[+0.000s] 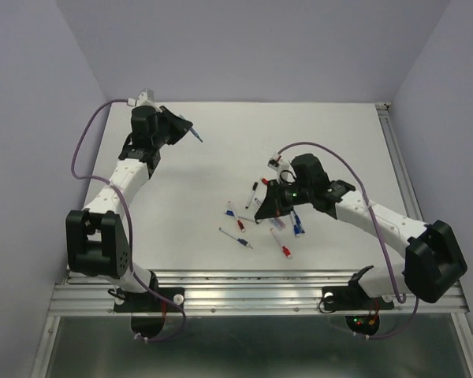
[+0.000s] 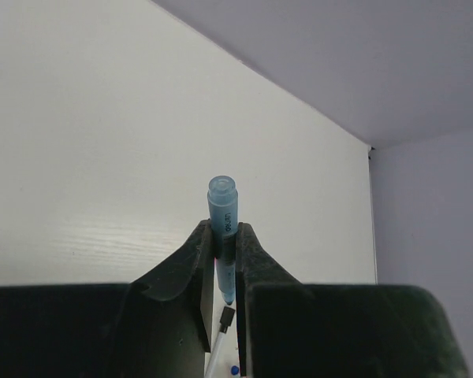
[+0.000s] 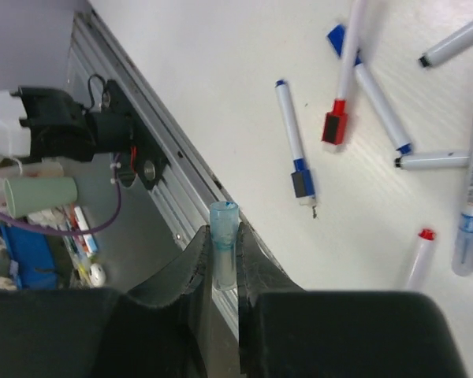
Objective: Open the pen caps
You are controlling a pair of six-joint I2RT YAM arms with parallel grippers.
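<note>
My left gripper (image 1: 189, 130) is up at the far left of the table, shut on a translucent blue pen barrel (image 2: 222, 201) that sticks out past the fingertips (image 2: 243, 236). My right gripper (image 1: 262, 211) hovers over the pile of pens and is shut on a short clear blue-tinted pen cap (image 3: 223, 220), held upright between its fingers (image 3: 199, 244). On the table lie several white pens with caps on: a red cap (image 3: 334, 126), a blue cap (image 3: 303, 183), a black cap (image 3: 400, 161), and a red-tipped pen (image 3: 419, 256).
The pens lie scattered at the table's middle right (image 1: 281, 244), with one blue-capped pen (image 1: 235, 239) nearer the front. The metal rail of the near table edge (image 3: 181, 197) runs well in front of my right gripper. Purple walls enclose the table.
</note>
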